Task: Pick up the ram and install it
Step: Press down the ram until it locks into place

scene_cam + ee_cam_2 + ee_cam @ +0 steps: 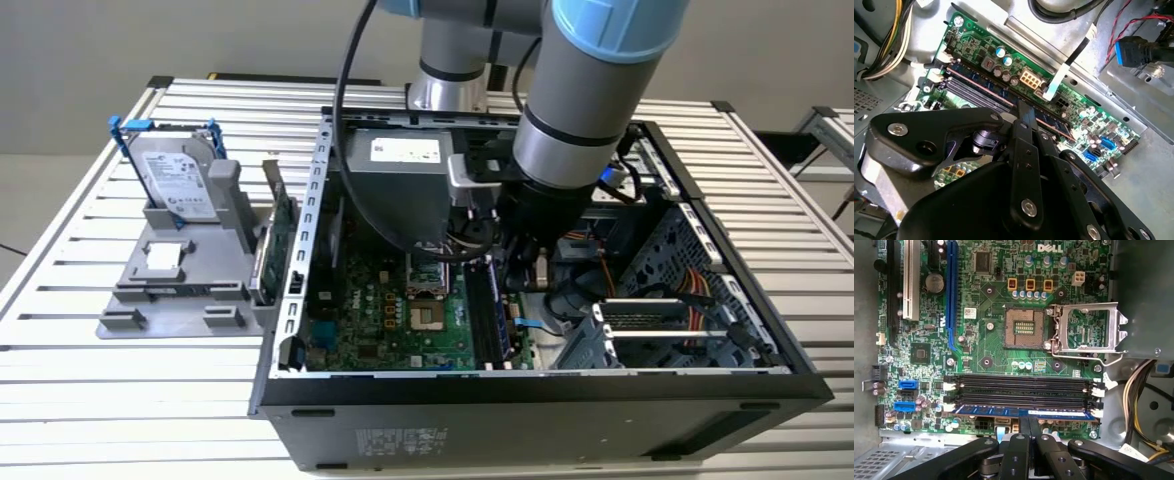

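ram | seated edge-on in motherboard slot | claw pinching it

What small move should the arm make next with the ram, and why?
Probably a short, straight press down into the slot. In the first wrist view the ram already lies along the memory slot nearest the gripper, whose fingers are closed on the ram's middle. The white end latches appear not yet closed over it, so it seems aligned but not fully seated.
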Robot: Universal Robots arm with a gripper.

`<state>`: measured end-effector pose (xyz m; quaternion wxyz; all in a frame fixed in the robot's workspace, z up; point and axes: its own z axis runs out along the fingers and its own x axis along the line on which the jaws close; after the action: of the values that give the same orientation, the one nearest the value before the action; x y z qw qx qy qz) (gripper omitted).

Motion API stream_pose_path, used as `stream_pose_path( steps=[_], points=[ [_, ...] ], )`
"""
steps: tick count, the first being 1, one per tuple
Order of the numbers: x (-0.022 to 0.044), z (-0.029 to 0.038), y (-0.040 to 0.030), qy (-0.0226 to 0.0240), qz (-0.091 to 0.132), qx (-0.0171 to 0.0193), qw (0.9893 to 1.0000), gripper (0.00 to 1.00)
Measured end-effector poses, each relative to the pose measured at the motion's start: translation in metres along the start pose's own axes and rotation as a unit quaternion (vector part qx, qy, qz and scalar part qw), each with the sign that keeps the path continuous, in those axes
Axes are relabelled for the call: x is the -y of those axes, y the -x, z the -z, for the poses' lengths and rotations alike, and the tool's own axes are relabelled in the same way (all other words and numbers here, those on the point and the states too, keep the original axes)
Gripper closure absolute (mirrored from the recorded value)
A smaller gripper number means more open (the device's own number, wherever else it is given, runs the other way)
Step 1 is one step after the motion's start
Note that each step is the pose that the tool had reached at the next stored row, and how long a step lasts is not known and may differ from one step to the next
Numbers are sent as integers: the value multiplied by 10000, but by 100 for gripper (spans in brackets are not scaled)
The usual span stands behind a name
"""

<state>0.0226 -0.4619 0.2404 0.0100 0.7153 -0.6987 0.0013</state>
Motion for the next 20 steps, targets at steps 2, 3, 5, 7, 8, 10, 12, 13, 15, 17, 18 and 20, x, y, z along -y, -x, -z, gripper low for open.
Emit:
stream_pose_path(
  steps=[2, 3, 5, 7, 8, 10, 12, 13, 15, 17, 18, 20],
  points=[
    [0, -20, 0, 0, -1, -1, 10000, 100],
    [0, -34, 1, 0, -1, -1, 10000, 100],
    [0, -55, 1, 0, -3, -2, 10000, 100],
    [1, -71, 1, 0, -4, -3, 10000, 100],
    [1, -82, 1, 0, -4, -4, 10000, 100],
    [1, -113, 2, 0, -5, -7, 10000, 100],
    [2, -141, 2, 0, -6, -8, 10000, 100],
    [2, -153, 2, 1, -6, -10, 10000, 100],
    [2, -171, 2, 2, -7, -15, 10000, 100],
    [2, -189, 2, 2, -8, -17, 10000, 100],
    [2, -198, 2, 1, -8, -16, 10000, 100],
    [2, -207, 2, 1, -8, -14, 10000, 100]
  ],
)
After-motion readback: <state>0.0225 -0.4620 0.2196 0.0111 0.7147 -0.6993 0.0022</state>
